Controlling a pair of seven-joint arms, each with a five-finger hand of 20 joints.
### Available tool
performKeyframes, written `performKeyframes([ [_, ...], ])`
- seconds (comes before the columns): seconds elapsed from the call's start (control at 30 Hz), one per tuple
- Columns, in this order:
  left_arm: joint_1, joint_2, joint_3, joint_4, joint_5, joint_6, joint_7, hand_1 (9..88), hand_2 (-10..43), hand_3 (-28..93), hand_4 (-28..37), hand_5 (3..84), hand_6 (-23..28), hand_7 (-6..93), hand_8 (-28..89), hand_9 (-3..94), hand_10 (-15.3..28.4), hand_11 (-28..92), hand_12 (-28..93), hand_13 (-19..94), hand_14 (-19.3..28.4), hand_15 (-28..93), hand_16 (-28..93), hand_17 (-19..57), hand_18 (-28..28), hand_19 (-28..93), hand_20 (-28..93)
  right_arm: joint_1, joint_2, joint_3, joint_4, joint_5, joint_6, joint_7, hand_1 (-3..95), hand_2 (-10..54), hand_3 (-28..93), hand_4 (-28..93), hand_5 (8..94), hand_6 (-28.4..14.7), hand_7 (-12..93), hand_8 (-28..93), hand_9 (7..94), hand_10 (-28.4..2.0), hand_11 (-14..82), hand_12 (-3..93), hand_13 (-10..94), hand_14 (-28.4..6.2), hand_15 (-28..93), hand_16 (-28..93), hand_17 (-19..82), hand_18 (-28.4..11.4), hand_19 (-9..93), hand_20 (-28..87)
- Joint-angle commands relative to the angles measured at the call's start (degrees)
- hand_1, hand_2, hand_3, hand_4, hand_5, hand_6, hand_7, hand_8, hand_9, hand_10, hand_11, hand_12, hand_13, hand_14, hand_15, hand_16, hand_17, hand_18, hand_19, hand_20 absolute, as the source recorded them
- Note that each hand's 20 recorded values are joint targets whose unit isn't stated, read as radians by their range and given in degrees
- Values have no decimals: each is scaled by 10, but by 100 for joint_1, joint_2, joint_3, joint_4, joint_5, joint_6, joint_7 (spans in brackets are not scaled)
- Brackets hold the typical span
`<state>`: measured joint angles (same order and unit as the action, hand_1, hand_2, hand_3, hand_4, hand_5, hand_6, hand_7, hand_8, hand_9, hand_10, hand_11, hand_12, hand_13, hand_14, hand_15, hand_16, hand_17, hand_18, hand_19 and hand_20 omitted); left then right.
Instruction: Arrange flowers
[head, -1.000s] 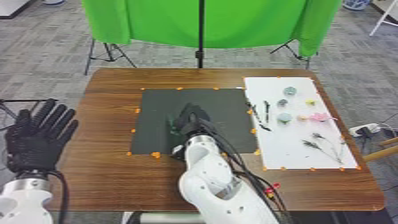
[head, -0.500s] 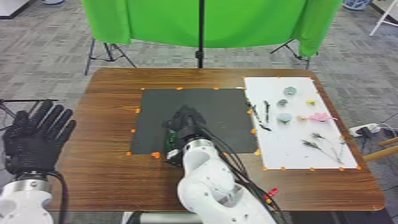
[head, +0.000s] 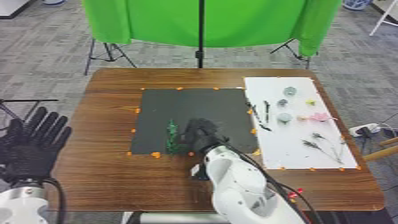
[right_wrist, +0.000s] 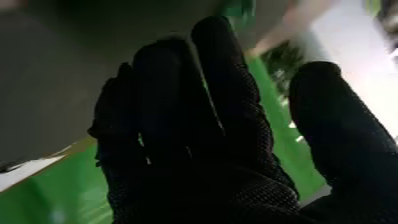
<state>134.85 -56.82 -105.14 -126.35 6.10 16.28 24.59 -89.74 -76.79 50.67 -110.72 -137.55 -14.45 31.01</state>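
At the frame's left edge the left hand (head: 31, 155) is empty, fingers spread; just below centre, the right hand (head: 201, 134) has straight fingers, thumb apart, gripping nothing, beside the green sprig (head: 172, 134) on the black sheet (head: 197, 99). Thin-stemmed sprigs (head: 313, 145) lie lower right on the white sheet (head: 280, 152), with the pink flower (head: 320, 117) farther up. Green cloth (head: 155, 22) hangs at top.

Dark grey mat (head: 195, 102), deep-green sprig (head: 172, 134), white sheet (head: 282, 152), pink flower (head: 320, 117), brown wood-grained table (head: 108, 117), bright green cloth (head: 244, 25)
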Motion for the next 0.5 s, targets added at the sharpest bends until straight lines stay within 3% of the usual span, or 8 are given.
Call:
performKeyframes([
  [0.03,-258,104,207,50,23,98,-170,250,136,727,-283,422,81,100,-98,367,138,158,93,293,133,189,-20,-62,134,293,109,197,-281,138,424,-245,-1054,-1366,258,109,794,-199,814,-76,108,-127,564,-169,64,107,394,-198,638,222,212,-226,833,413],
  [0.1,-272,108,262,53,21,100,-159,250,136,727,-283,423,81,102,-98,368,138,159,93,294,132,190,-20,-63,134,294,110,309,-330,188,547,-257,-1200,-1512,261,110,799,-201,794,-75,101,-128,550,-160,63,103,383,-192,630,216,198,-214,818,418],
  [0.17,-282,61,277,49,65,126,-258,250,137,727,-283,424,81,103,-98,369,138,161,94,294,133,192,-21,-63,134,295,110,362,-413,255,659,-280,-1326,-1599,263,108,802,-203,778,-75,96,-128,537,-155,61,100,375,-188,621,210,188,-210,809,423],
  [0.5,-257,27,284,72,-20,189,-217,249,138,728,-283,426,81,106,-100,371,136,164,92,295,133,197,-23,-63,133,296,111,352,-426,213,711,-338,-1276,-1531,268,109,809,-213,766,-73,91,-119,517,-147,62,95,380,-179,603,195,185,-211,789,457],
])
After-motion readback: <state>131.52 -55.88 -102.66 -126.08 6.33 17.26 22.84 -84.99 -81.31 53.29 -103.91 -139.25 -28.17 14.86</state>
